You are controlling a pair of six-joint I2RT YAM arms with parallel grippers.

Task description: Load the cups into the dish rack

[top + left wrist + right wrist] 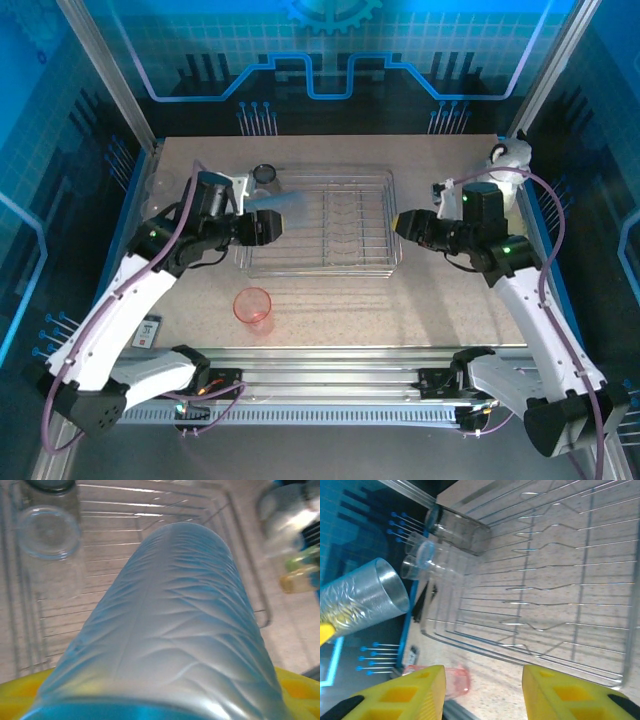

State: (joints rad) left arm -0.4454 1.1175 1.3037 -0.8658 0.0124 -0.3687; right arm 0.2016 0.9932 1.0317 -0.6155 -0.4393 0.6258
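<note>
Your left gripper [276,224], clamped on the pale blue ribbed plastic tumbler [170,630] above the silver wire dish rack [340,270], should lower slowly before releasing; your right gripper [485,680] gapes empty.

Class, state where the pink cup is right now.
Top view: the pink cup stands on the table, left of centre, just in front of the dish rack.
</note>
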